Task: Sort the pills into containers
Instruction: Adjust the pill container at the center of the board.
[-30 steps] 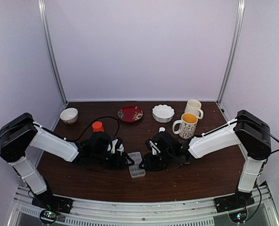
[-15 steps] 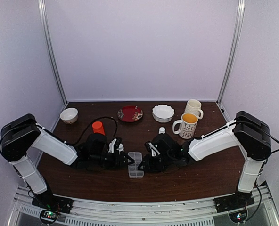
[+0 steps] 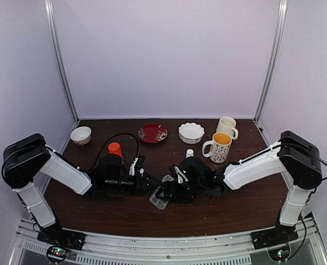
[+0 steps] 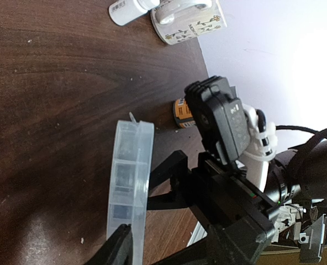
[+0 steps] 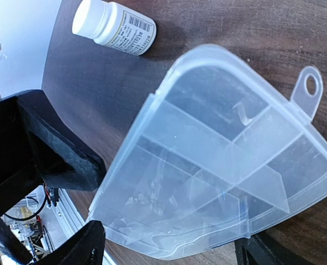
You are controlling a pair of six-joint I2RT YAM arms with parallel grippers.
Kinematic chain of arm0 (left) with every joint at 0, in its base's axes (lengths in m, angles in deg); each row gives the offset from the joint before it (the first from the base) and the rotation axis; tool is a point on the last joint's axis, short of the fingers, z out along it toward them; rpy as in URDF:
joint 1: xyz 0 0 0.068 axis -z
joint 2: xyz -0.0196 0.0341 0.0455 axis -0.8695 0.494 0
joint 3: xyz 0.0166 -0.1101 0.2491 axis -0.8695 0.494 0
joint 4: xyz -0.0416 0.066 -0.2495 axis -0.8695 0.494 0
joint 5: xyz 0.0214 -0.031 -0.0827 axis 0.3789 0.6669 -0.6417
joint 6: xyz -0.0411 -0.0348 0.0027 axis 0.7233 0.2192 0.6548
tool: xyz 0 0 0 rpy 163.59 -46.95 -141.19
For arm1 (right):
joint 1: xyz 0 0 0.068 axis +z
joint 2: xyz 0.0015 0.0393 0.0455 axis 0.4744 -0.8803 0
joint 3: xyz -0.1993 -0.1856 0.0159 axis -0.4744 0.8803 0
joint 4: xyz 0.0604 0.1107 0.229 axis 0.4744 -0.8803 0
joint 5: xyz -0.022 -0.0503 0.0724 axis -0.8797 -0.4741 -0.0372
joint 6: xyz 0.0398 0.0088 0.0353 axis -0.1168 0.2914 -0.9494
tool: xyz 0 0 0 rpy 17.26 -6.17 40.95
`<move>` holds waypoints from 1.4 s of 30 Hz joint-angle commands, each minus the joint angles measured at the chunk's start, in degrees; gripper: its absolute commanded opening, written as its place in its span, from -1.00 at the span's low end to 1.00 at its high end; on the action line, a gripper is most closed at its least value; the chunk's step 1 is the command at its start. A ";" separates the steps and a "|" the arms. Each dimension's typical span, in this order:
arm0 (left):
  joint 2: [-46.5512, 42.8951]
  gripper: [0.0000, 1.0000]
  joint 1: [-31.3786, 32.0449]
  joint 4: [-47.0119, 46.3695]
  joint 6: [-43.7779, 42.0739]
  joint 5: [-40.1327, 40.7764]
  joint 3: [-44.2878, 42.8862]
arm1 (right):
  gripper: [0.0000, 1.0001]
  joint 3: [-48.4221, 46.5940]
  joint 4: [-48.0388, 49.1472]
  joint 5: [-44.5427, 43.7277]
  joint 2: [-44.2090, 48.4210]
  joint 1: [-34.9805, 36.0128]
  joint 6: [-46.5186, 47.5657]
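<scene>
The pill box [image 3: 158, 201] is at about 6 o'clock on the dark wooden surface [image 3: 235, 204], between the two arms. It does not lie flat. It is tilted, and in the left wrist view it stands nearly on its long edge.

The left pincer [image 3: 148, 185] is at 9 o'clock of the box. One of its fingers [image 4: 118, 248] touches the low end of the box. I cannot tell if the pincer pinches the box or is only beside it.

The right pincer [image 3: 164, 193] is at 3 o'clock of the box and its fingers [image 5: 89, 245] are spread wide. The near edge of the box lies between them. I cannot tell if they press on it.

In the right wrist view the clear cells of the box are visible through the plastic. The cells [image 5: 146, 194] are empty.

A small white bottle [image 5: 114, 25] stands at 11 o'clock of the box. A mug with a yellow inside [image 3: 219, 146] stands at 2 o'clock. A bottle with an orange cap [image 3: 115, 148] stands at 10 o'clock, behind the left arm.
</scene>
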 commanded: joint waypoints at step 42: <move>3.14 -0.19 2.69 -16.32 7.03 -1.75 4.17 | 0.83 8.60 14.71 -11.08 2.80 -0.71 -16.74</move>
